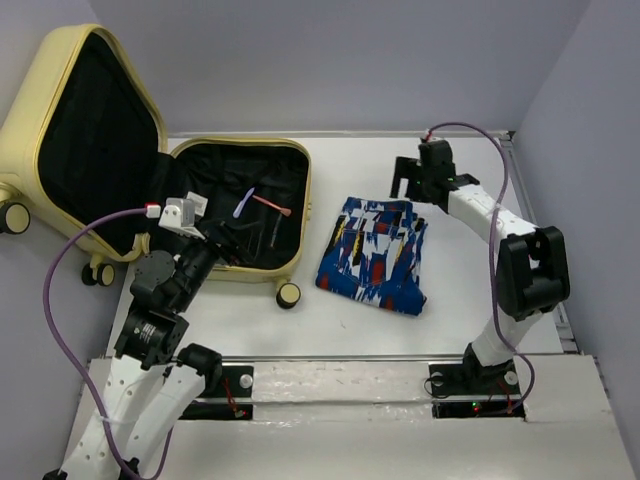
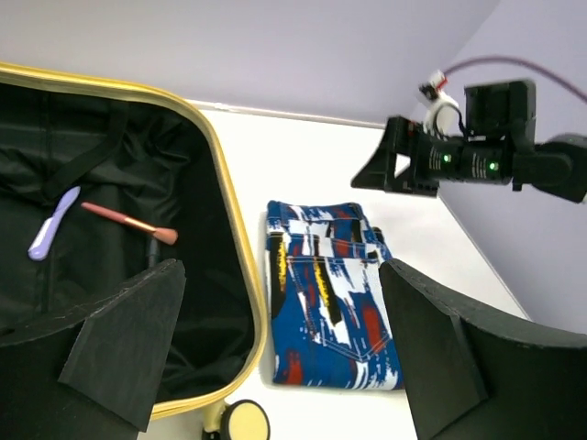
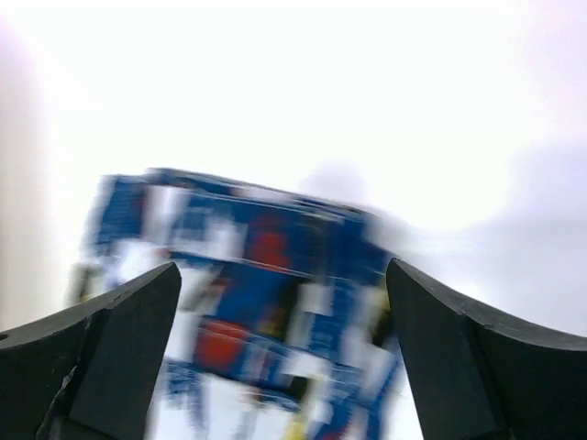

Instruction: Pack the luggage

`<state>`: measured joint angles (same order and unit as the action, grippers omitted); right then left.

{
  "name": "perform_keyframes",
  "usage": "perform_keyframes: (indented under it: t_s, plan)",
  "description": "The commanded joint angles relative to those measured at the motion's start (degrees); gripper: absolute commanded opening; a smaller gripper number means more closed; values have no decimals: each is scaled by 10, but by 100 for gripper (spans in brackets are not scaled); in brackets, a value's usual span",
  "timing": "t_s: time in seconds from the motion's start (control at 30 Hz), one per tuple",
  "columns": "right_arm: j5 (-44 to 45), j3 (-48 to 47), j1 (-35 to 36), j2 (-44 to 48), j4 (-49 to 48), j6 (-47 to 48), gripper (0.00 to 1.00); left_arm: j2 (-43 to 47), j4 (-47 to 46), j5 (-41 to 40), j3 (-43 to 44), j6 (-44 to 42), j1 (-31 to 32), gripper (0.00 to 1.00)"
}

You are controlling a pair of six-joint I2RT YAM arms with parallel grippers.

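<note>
The pale-yellow luggage (image 1: 305, 200) lies open at the left, its lid (image 1: 40, 90) propped up and its black lining showing. Inside lie a purple tool (image 1: 243, 203) and a pink brush (image 1: 272, 205). A folded blue-white-red patterned bundle (image 1: 375, 255) lies on the table right of the luggage. My left gripper (image 1: 235, 240) is open and empty over the near part of the luggage base. In the left wrist view (image 2: 284, 357) it frames the luggage rim (image 2: 240, 275) and the bundle (image 2: 330, 312). My right gripper (image 1: 405, 178) is open and empty above the bundle's far edge; its own view shows the bundle (image 3: 266, 266) blurred.
A caster wheel (image 1: 288, 294) sticks out at the luggage's near right corner, and others (image 1: 14, 216) at the left. Purple walls close the back and right sides. A metal rail (image 1: 330, 357) runs along the table's near edge by the arm bases.
</note>
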<state>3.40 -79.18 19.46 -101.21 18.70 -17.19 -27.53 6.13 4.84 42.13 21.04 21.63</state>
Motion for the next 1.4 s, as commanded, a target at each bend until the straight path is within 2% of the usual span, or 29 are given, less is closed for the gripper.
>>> perform_keyframes:
  t_s: [0.0,0.1,0.13,0.2,0.37,0.53,0.63,0.67,0.7,0.8,0.83,0.87,0.93,1.1,1.23,1.37]
  plan:
    - [45,120,-44,65,-32,-46,100,-31,-50,64,-2,22,-4,99]
    - [38,201,-82,94,-52,-64,100,-60,-57,111,-4,40,-4,99]
    - [26,201,-93,95,-59,-68,100,-65,-58,112,-5,40,-3,99]
    - [-58,237,-120,90,-88,-76,100,-72,-79,137,-7,54,-3,99]
    - [-189,275,-120,52,-148,-84,100,-91,-92,174,-14,72,-1,99]
    - [-236,292,-120,17,-180,-108,100,-112,-113,201,-36,96,10,99]
    - [-262,298,-120,10,-217,-126,96,-128,-118,200,-39,101,32,99]
    - [-263,300,-120,8,-222,-130,88,-131,-118,193,-39,100,38,99]
    - [-257,300,-120,6,-223,-131,84,-134,-118,188,-39,99,45,99]
    - [-246,302,-135,-1,-231,-150,54,-147,-113,172,-36,95,70,99]
    - [-246,307,-142,1,-241,-155,31,-154,-111,161,-36,95,82,99]
    - [-244,311,-151,5,-247,-160,21,-157,-104,154,-35,94,90,99]
    - [-243,317,-185,24,-258,-174,7,-168,-98,128,-34,92,105,99]
    - [-227,279,-250,44,-236,-140,7,-201,-92,50,-31,102,189,99]
    - [-182,244,-262,44,-189,-98,7,-283,-96,-79,-9,107,275,99]
    - [-161,244,-268,46,-163,-78,7,-389,-121,-91,15,124,290,99]
